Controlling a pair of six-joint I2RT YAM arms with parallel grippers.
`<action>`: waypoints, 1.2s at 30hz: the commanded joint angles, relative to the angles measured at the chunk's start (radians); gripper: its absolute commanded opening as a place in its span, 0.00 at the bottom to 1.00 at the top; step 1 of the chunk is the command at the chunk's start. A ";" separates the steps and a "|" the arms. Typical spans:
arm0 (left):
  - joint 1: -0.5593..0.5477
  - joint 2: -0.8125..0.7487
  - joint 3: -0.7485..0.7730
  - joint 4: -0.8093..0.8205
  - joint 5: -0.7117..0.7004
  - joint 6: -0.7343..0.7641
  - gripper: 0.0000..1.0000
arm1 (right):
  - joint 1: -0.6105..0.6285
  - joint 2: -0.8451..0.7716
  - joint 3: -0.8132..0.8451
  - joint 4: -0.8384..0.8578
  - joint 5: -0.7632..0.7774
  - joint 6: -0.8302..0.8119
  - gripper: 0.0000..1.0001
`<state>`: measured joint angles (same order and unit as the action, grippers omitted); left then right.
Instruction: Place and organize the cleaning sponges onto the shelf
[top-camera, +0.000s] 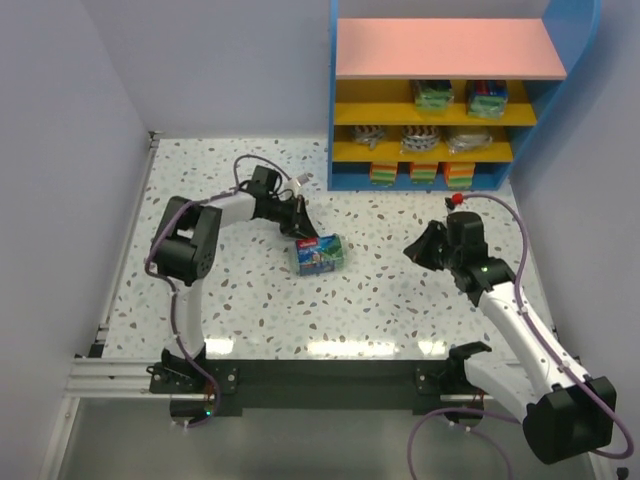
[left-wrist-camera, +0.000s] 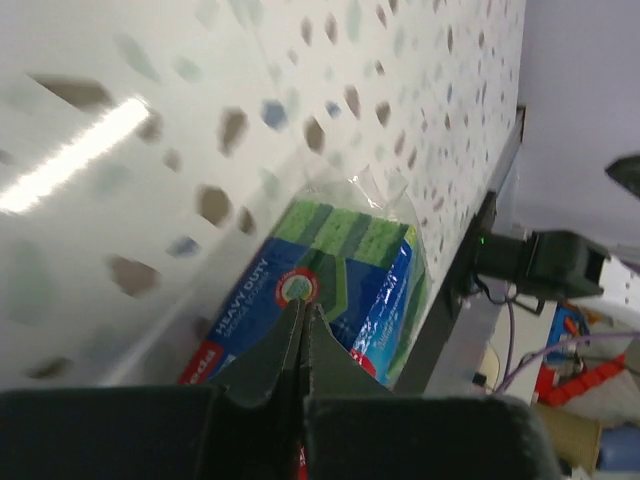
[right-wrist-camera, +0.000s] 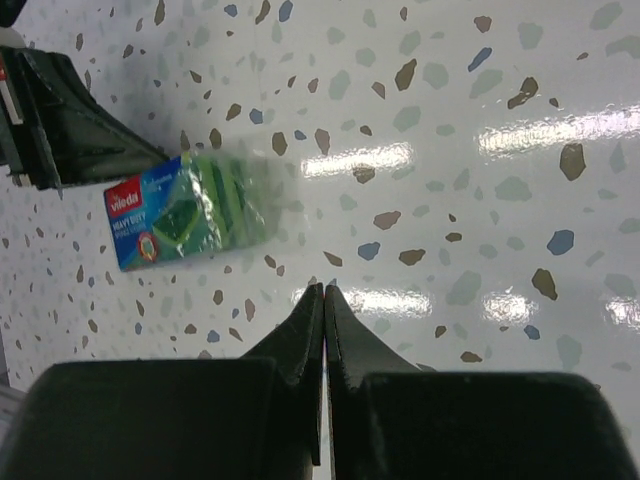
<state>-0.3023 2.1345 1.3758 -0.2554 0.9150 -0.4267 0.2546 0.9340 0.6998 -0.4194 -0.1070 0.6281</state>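
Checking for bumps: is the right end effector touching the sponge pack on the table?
Apart: the top view shows bare tabletop between the right end effector and the sponge pack.

A blue-and-green sponge pack (right-wrist-camera: 187, 208) lies flat on the speckled desk (right-wrist-camera: 480, 90). To the right of the pack, the right gripper (right-wrist-camera: 323, 292) is closed, fingertips together. The left gripper (right-wrist-camera: 150, 152) reaches the pack's upper left edge.

"vileda", "HEAVY DUTY" on green sponge pack (right-wrist-camera: 185, 210)
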 joint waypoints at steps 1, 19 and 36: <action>-0.061 -0.178 -0.160 0.024 0.004 0.025 0.00 | 0.008 0.005 -0.008 0.016 -0.033 -0.011 0.00; -0.130 -0.502 -0.295 0.006 -0.279 -0.047 0.00 | 0.240 0.175 0.023 0.034 -0.172 -0.085 0.50; -0.021 -0.794 -0.282 -0.219 -0.561 -0.076 0.00 | 0.359 0.506 0.148 0.200 -0.180 -0.145 0.53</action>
<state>-0.3359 1.3884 1.1088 -0.4358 0.3878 -0.4911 0.6044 1.4090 0.8097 -0.2901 -0.2382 0.4957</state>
